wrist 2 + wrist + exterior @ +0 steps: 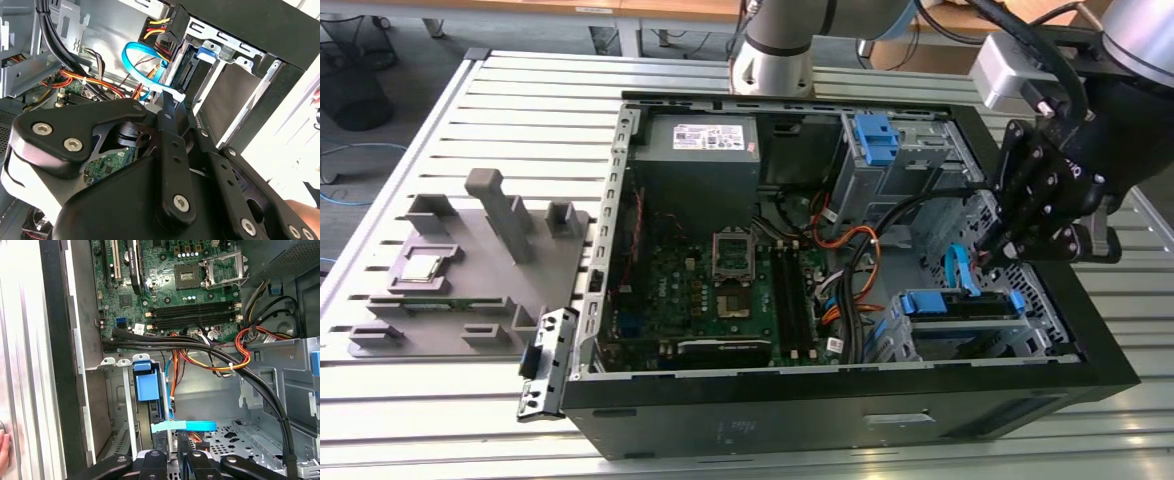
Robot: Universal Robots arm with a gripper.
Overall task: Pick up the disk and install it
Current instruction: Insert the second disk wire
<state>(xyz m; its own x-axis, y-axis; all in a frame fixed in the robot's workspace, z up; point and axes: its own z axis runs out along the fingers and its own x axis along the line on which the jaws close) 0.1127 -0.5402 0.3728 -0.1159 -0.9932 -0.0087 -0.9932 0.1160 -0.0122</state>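
Slatted worktop (520,110) bearing an open computer case (854,385). The disk (958,304) stands in the drive cage at the exterior view's lower right, blue bracket up. It is judged installed, though full seating cannot be told. Upper right of it hangs the gripper (1003,250), released and empty.

Inside the open computer case (260,25), the arm's black gripper (169,107) hangs just beside a looped blue cable (137,55) and near a metal drive cage (239,60) bearing a blue tab (207,52). Orange and red wires (100,85) cross beyond, near a green circuit board (107,162).
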